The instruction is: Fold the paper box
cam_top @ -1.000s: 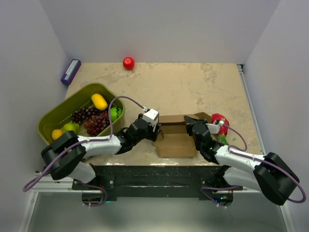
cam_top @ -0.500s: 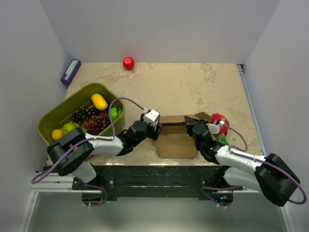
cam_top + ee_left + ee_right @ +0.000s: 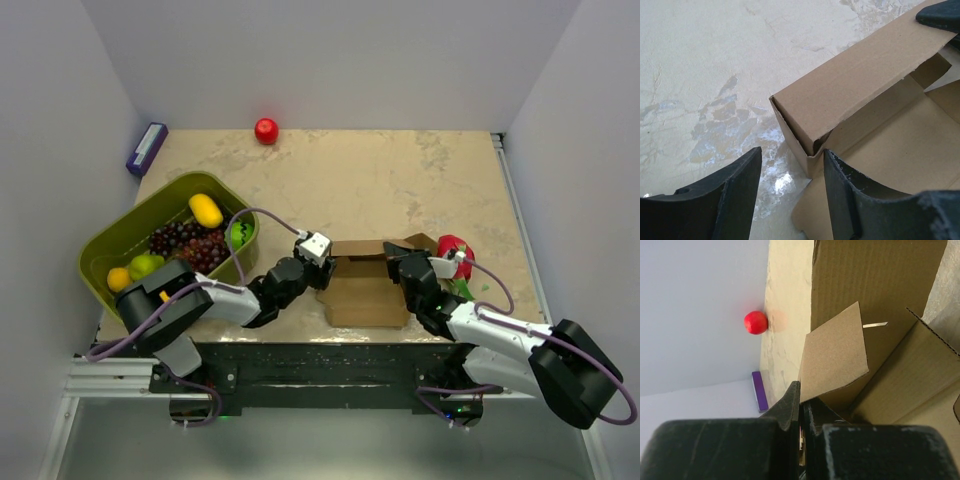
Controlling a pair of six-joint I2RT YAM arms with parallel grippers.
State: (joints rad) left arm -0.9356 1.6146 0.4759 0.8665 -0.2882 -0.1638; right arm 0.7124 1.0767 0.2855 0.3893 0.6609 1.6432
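The paper box (image 3: 366,290) is brown cardboard, partly folded, lying near the table's front edge between my two grippers. My left gripper (image 3: 327,270) is open at the box's left end. In the left wrist view its jaws (image 3: 792,167) straddle the box's raised corner (image 3: 807,145), with one finger over the bare table and the other over the box's floor panel. My right gripper (image 3: 400,264) is at the box's right end. In the right wrist view it (image 3: 801,396) is shut on a thin cardboard flap (image 3: 835,357) of the box.
An olive-green basket (image 3: 100,252) with fruit stands at the left, close to my left arm. A red ball (image 3: 266,130) and a purple block (image 3: 147,148) lie at the back. A red and green object (image 3: 456,252) sits just right of the box.
My left gripper has edged right and nearer, closing in on the box's left corner, and the left arm's elbow has swung right. The right gripper keeps its hold on the flap.
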